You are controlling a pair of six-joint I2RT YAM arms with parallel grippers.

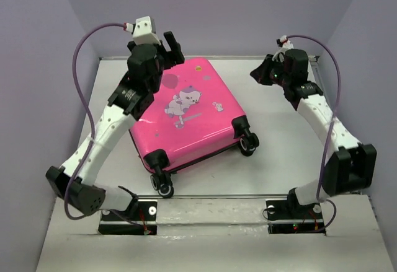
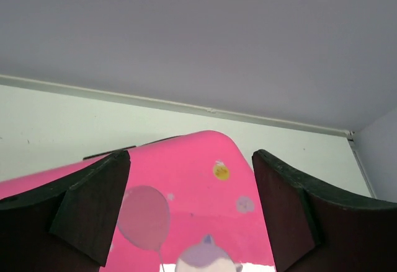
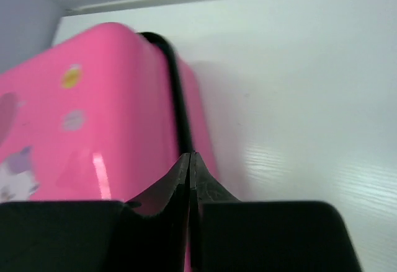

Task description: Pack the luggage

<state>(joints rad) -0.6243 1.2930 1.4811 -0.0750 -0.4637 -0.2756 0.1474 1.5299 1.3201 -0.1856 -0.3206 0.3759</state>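
Note:
The hot-pink suitcase [image 1: 192, 114] lies flat and closed on the white table, cartoon animal print facing up, its black wheels [image 1: 248, 140] towards the near side. My left gripper [image 1: 164, 54] is open and hovers over the suitcase's far edge; in the left wrist view the pink shell [image 2: 186, 179] shows between its spread fingers [image 2: 93, 210]. My right gripper [image 1: 257, 74] is shut and empty, off the suitcase's far right side. In the right wrist view its closed tips [image 3: 190, 157] line up with the black zipper trim [image 3: 177, 98] of the shell [image 3: 99, 98].
Grey walls enclose the table [image 1: 291, 154] on the left, back and right. A metal rail [image 1: 211, 196] runs along the near edge in front of the arm bases. A second pair of wheels [image 1: 162, 184] sticks out at the suitcase's near left corner.

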